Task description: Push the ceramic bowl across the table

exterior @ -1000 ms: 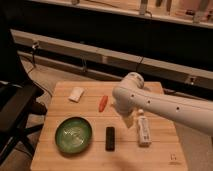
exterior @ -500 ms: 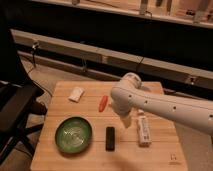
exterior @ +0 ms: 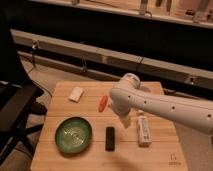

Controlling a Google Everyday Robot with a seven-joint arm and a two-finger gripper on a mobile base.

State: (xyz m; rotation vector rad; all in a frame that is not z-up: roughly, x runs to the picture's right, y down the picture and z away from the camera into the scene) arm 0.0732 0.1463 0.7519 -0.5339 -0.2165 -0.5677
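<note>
The ceramic bowl [exterior: 74,134], glossy green with a paler mottled centre, sits on the front left part of the light wooden table [exterior: 60,159]. My white arm reaches in from the right and bends down over the middle of the table. My gripper [exterior: 124,121] hangs at its end, well above the table, to the right of the bowl and apart from it, just behind a black bar [exterior: 110,138]. The arm hides much of the gripper.
A small orange object [exterior: 103,103] lies left of the arm. A white block [exterior: 76,94] sits at the back left and a white oblong item [exterior: 143,129] at the right. A dark chair [exterior: 15,107] stands left of the table. A small dark mark [exterior: 173,161] is near the front right corner.
My arm has shifted very slightly to the left. The bowl and the other objects have not moved.
</note>
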